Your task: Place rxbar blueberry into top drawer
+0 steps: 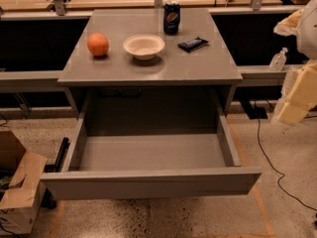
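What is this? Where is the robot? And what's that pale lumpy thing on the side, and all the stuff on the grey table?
There is just one picture, taken by a camera that looks down at a grey cabinet from the front. The robot is a rolling machine with one arm. The pale lumpy thing at the right edge is that arm, and its gripper, the robot's "hand", hangs there beside the cabinet, away from everything on top.

On the cabinet lie an orange, a white bowl, a blue Pepsi can and a small dark snack bar, the rxbar blueberry. Below, the top drawer is pulled wide open with nothing in it.

The bar lies on the cabinet top, so the gripper is not holding it. The job is to put that bar into the drawer.
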